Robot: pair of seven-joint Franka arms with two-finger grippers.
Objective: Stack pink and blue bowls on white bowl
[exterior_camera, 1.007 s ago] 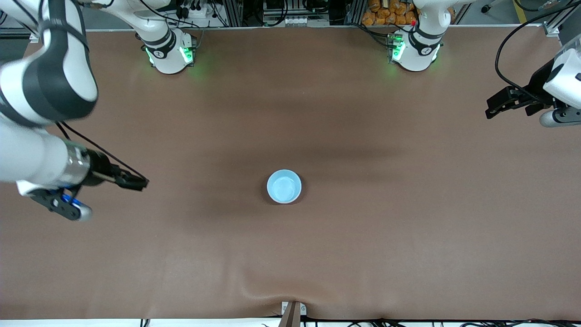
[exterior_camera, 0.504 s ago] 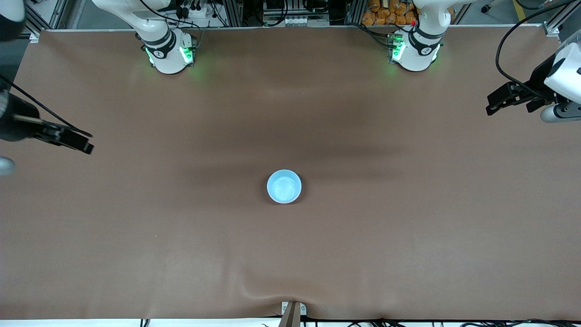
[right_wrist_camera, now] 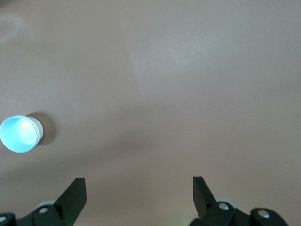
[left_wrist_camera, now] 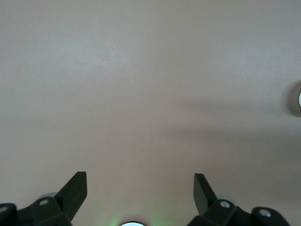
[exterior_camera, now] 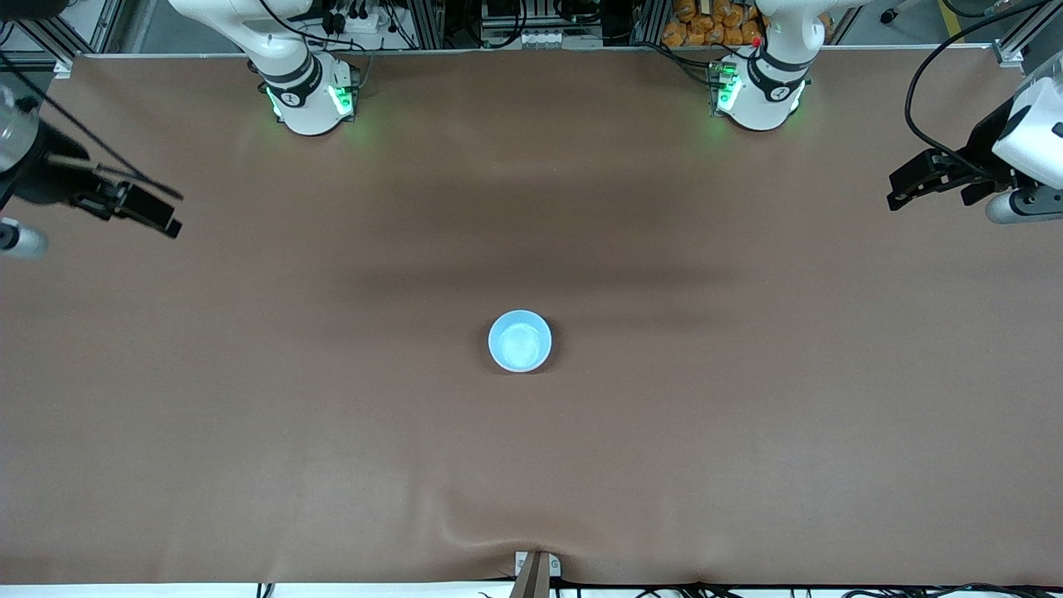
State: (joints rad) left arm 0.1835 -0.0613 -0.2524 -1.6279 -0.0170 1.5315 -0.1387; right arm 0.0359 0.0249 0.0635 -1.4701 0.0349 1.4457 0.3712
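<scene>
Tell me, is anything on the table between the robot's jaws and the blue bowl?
No, nothing visible. The blue bowl sits mid-table with only bare table around it. The right gripper and left gripper hang open over the table's two ends.

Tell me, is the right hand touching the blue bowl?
Apart. The front view shows the right hand open over the right arm's end of the table, with a wide stretch of bare brown table between it and the blue bowl.

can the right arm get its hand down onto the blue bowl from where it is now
Probably yes. The right hand is open and empty above the table's right-arm end, and the blue bowl sits alone mid-table with bare brown table between them.
</scene>
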